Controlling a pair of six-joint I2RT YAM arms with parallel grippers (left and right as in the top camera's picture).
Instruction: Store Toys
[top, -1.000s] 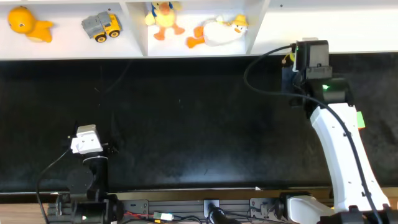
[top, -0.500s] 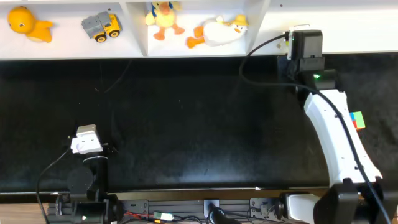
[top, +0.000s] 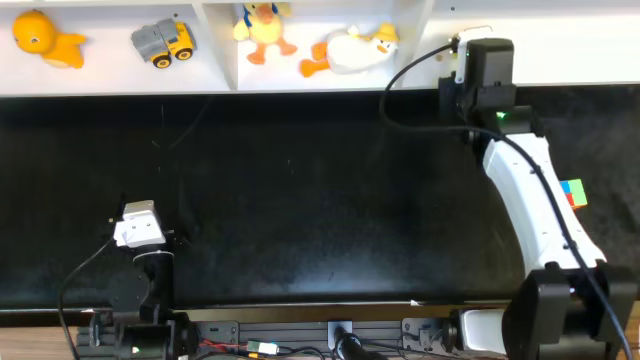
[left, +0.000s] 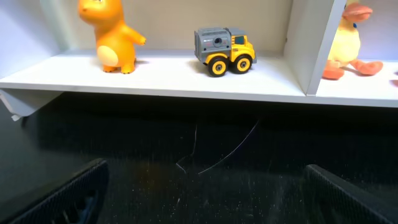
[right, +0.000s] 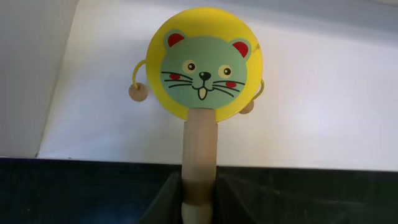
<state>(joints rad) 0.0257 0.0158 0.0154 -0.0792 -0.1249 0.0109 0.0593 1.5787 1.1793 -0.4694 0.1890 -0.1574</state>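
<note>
The right gripper (right: 199, 194) has its dark fingers closed on the lower end of a rattle drum's (right: 205, 62) plain wooden handle. The handle runs up to a round yellow head. Its face is a pale green animal with red ear patches, red cheek marks, whiskers and a small tongue. A wooden bead hangs on a cord at each side of the head. The head lies over the floor of the white shelf (right: 323, 124), just past its front edge and close to a divider wall. In the top view this is the compartment to the right of the plush ducks (top: 350, 50).

The left gripper (left: 205, 193) hovers well above the black table (left: 199, 155), its fingers spread wide and holding nothing. Beyond it on the shelf stand an orange figure (left: 115, 34) and a grey and yellow truck (left: 224, 50).
</note>
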